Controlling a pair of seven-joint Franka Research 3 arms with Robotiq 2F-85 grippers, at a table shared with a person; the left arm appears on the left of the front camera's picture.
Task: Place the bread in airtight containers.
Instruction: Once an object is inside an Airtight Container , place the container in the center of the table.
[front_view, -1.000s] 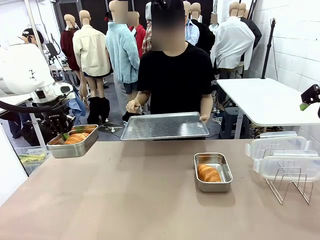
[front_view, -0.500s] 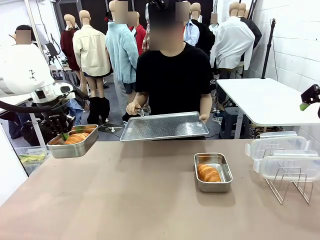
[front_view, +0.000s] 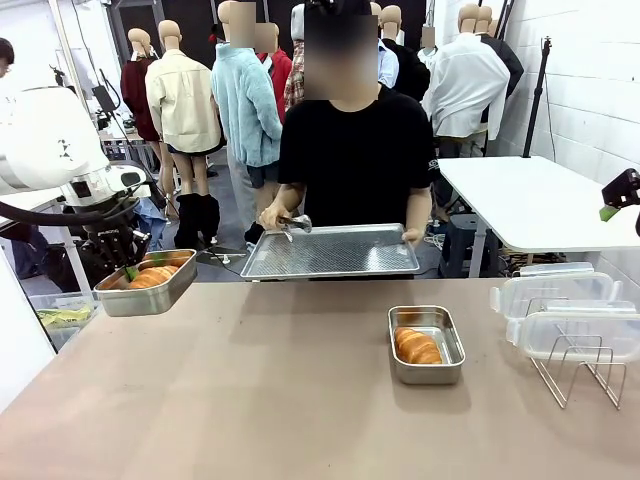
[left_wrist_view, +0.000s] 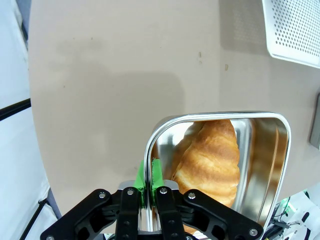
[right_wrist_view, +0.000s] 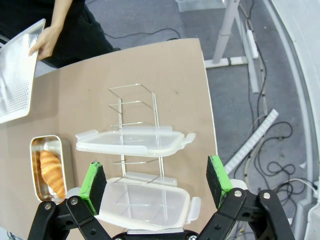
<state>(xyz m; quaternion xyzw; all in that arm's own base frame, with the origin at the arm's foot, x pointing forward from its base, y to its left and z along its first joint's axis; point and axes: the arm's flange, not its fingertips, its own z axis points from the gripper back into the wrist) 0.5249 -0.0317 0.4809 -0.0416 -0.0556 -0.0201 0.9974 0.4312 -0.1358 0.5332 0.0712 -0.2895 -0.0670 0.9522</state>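
- Person's tray (front_view: 330, 250) had barely moved versus a second ago. One hand (front_view: 273, 215) now showed tongs (front_view: 297, 224) over the tray's left corner, and the other hand held its right edge.
- No change on the left gripper (left_wrist_view: 148, 176): it was clamped on the wall of a steel tin (left_wrist_view: 277, 160), one green pad inside and one outside.
- That tin hung in the air above the table (front_view: 250, 380) at its left side, with bread (left_wrist_view: 210, 160) lying lengthwise in it.
- A second tin (front_view: 452, 345) sat unlidded on the table right of centre, with one roll (front_view: 417, 346) inside.
- The right gripper (right_wrist_view: 155, 182) was spread wide and gripping nothing. It hovered over the clear lids (right_wrist_view: 132, 141) and wire rack (right_wrist_view: 135, 107) at the table's right end.
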